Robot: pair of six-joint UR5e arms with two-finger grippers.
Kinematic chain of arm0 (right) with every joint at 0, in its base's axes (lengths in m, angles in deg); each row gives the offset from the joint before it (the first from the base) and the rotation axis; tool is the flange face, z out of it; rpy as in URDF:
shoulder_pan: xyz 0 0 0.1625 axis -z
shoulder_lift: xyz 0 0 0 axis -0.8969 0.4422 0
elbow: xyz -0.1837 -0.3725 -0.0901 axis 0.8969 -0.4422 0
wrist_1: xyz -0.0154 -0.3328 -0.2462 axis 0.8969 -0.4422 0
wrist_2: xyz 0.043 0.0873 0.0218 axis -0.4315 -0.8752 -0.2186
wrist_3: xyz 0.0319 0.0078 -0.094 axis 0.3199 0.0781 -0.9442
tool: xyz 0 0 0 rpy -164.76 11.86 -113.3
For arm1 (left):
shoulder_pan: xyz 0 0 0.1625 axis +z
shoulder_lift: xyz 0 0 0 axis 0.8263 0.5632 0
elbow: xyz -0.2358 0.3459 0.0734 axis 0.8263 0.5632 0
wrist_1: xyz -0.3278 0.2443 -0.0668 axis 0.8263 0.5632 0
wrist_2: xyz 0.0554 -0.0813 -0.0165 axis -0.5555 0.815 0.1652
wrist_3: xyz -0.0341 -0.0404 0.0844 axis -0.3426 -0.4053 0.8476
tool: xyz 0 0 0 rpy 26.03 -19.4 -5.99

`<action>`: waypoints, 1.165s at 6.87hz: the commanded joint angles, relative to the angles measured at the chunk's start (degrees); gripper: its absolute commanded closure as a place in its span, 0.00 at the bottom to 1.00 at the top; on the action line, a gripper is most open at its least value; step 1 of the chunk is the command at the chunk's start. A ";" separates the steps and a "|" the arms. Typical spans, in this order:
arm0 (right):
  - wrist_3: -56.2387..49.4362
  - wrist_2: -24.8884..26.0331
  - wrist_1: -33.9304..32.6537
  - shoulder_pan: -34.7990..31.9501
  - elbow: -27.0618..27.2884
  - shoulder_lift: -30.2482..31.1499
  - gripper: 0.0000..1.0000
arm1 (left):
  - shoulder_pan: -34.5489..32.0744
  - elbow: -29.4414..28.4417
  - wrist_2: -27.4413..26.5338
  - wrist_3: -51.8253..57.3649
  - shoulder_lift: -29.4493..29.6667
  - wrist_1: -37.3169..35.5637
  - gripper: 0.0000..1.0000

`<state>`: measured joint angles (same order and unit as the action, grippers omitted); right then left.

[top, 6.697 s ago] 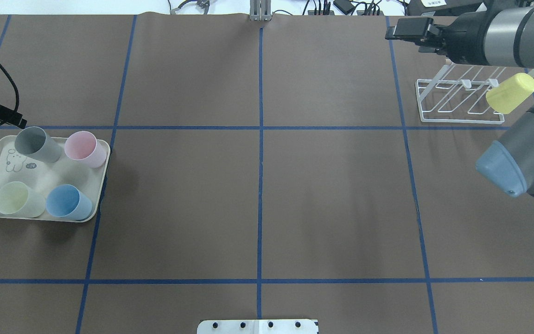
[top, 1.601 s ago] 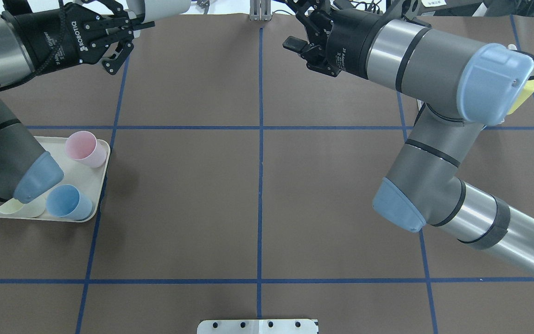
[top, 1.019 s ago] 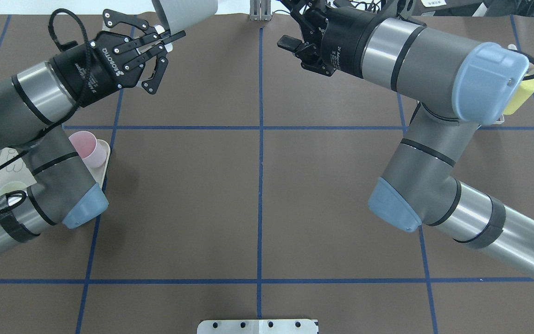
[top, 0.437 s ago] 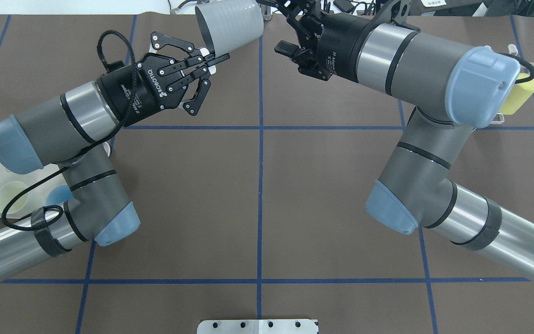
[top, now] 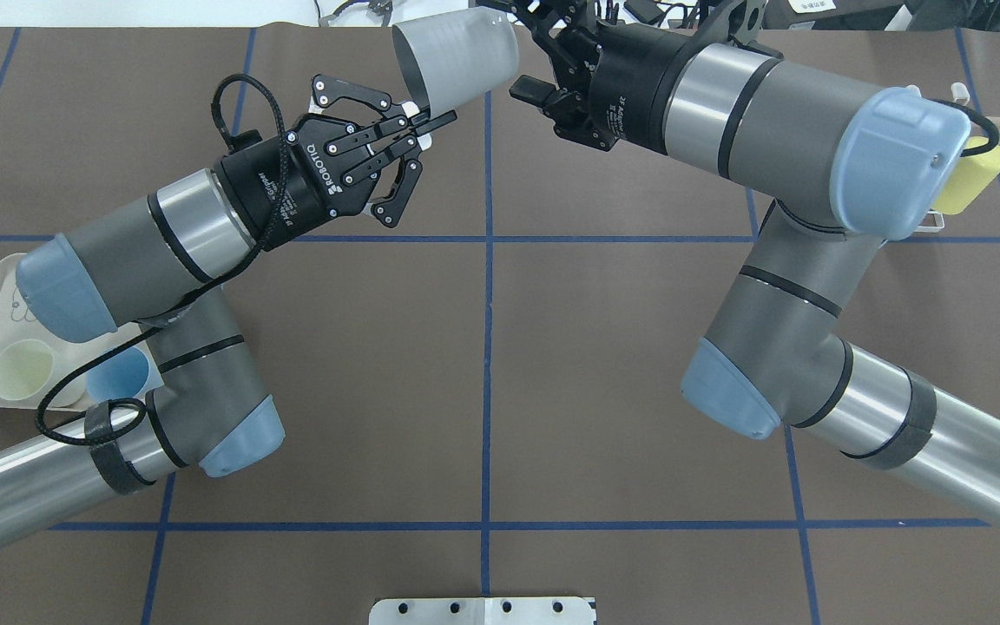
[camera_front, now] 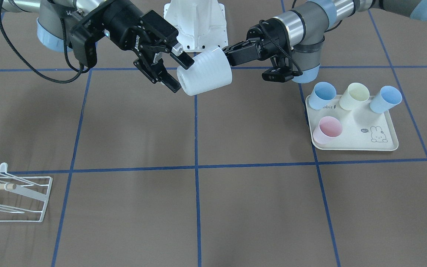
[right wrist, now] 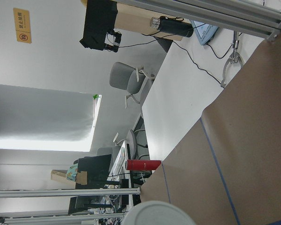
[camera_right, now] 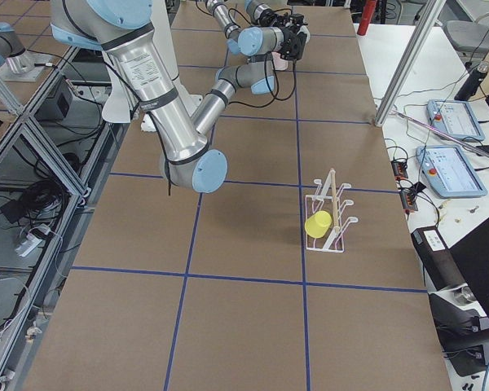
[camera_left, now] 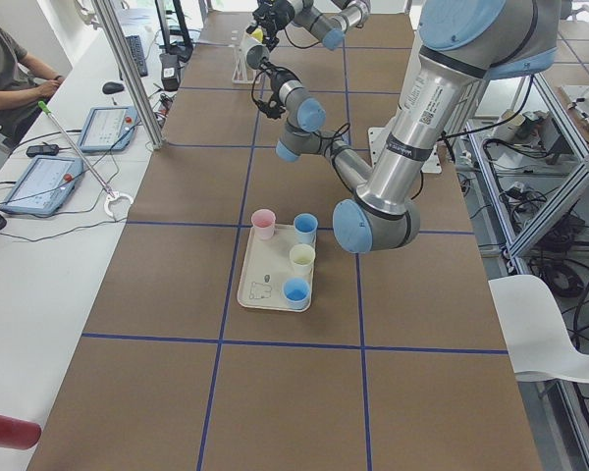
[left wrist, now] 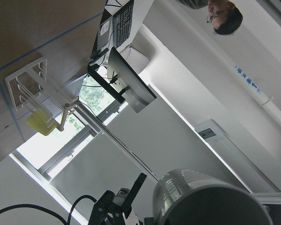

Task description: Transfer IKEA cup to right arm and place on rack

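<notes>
L gripper (camera_front: 232, 52) is clamped on the rim of the grey cup (camera_front: 207, 72), jaws nearly closed w/ only the cup wall between them. Cup is in the air over the middle of the table (camera_front: 132, 122), toward the side away from the robot, about on the centre tape line. It's tipped on its side, mouth toward the L gripper, closed base toward the R. R gripper (camera_front: 181, 76) has jaws wide apart, holding nothing, one finger on each side of the cup's base end. Front cam is too coarse to tell whether either pad touches the cup, maybe not. Rack (camera_right: 334, 208) sits at the table's R end, well apart from both grippers, w/ a yellow cup (camera_right: 318, 225) hung on it. Tray (camera_front: 354, 148) is on the L side w/ 4 cups on it: pink, pale yellow, 2 blue.
</notes>
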<state>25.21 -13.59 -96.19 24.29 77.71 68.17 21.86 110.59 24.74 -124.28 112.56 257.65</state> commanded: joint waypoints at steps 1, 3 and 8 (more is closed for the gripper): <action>0.00 0.03 -0.07 0.01 -0.12 -0.03 0.01 | 0.98 0.04 -0.66 -0.01 1.33 -0.10 1.00; 0.00 0.03 0.02 -0.08 -0.29 -0.12 0.01 | 3.61 -0.92 -4.51 0.08 2.74 -0.19 1.00; 0.09 0.03 0.02 -0.08 -0.29 -0.12 0.27 | 3.80 -1.27 -5.14 -0.01 3.10 -0.10 1.00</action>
<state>25.27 -13.56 -96.18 24.23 77.42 68.05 25.57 109.37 19.75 -124.28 115.56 257.54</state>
